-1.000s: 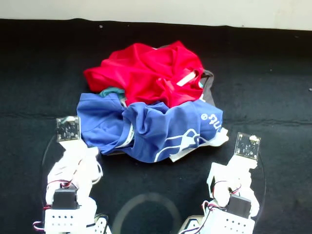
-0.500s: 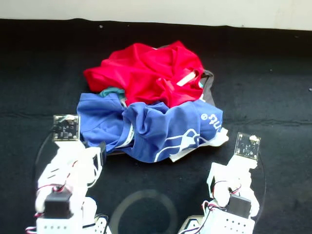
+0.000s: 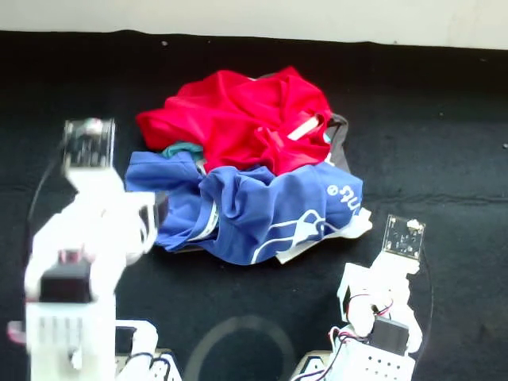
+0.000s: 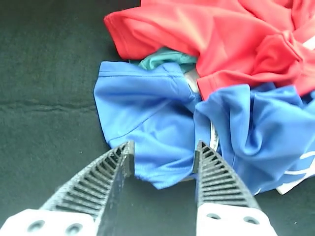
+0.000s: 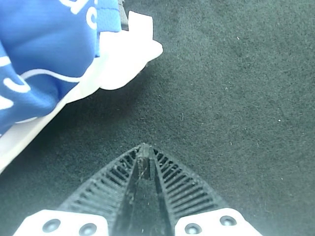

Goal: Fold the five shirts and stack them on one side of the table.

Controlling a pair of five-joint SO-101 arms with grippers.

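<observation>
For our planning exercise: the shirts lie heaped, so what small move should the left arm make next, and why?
Probably lower the left gripper and close on the blue shirt: the jaws stand open right over its near edge, and it lies crumpled.

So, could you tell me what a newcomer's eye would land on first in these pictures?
A crumpled heap of shirts lies in the middle of the black table, with a red shirt on the far side and a blue shirt nearer the arms. The left fingers stand open at the blue shirt's hem, while the right fingers are shut over bare table beside the heap.
</observation>
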